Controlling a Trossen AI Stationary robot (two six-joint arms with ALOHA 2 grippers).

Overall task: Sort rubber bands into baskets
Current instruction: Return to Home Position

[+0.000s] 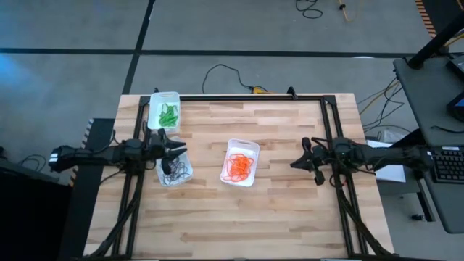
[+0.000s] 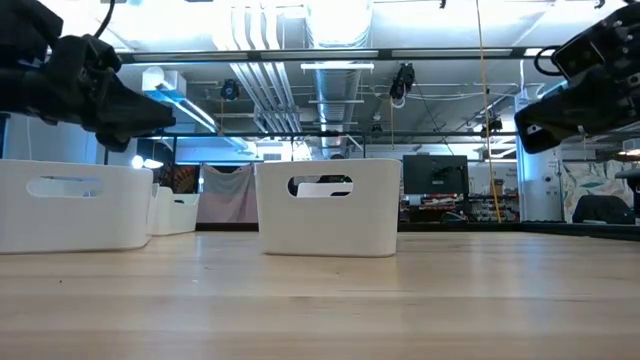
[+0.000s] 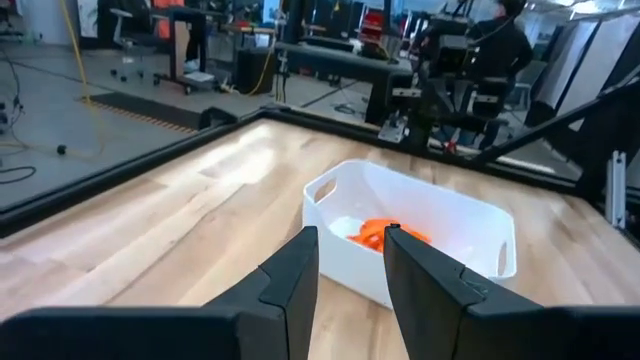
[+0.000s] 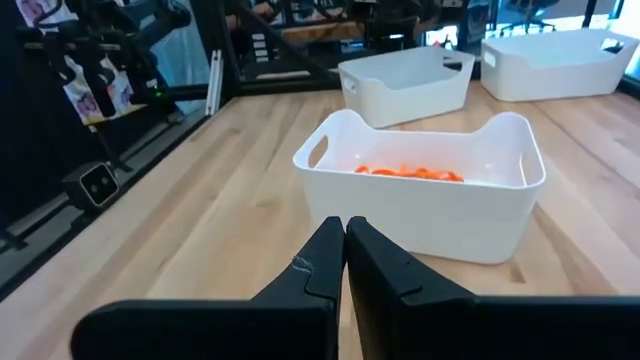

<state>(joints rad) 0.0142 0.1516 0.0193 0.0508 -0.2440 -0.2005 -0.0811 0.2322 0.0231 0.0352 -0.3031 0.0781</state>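
Two dark arms reach over the wooden table point(image 1: 275, 210) from opposite sides, each stretched out roughly level. The left gripper point(image 1: 181, 151) hangs over the far-left part of the basket of dark bands point(image 1: 174, 184). In the left wrist view its fingers point(image 3: 295, 275) stand apart with a clear gap and clamp nothing. The right gripper point(image 1: 297, 162) hovers over bare wood to the right of the basket of orange bands point(image 1: 244, 143), well apart from it. The right wrist view shows its fingers point(image 4: 325, 260) pressed together at the tips. In the low view both grippers, left point(image 2: 150, 115) and right point(image 2: 535, 120), sit above the height of the basket walls.

The dark bands point(image 1: 174, 172) lie in a tangle inside their basket, partly under the left gripper. The orange bands point(image 1: 238, 167) fill the middle basket, which is turned slightly askew and is the only thing between the two grippers. The green bands point(image 1: 168, 114) lie in the basket of green bands point(image 1: 165, 95) at the table's far-left corner, just beyond the left arm.

A black frame rail point(image 1: 246, 97) runs along the far edge, and side rails pass under each arm. A thin cable point(image 1: 225, 72) loops on the floor beyond the table. A keyboard point(image 1: 451, 163) sits on a desk off to the right.
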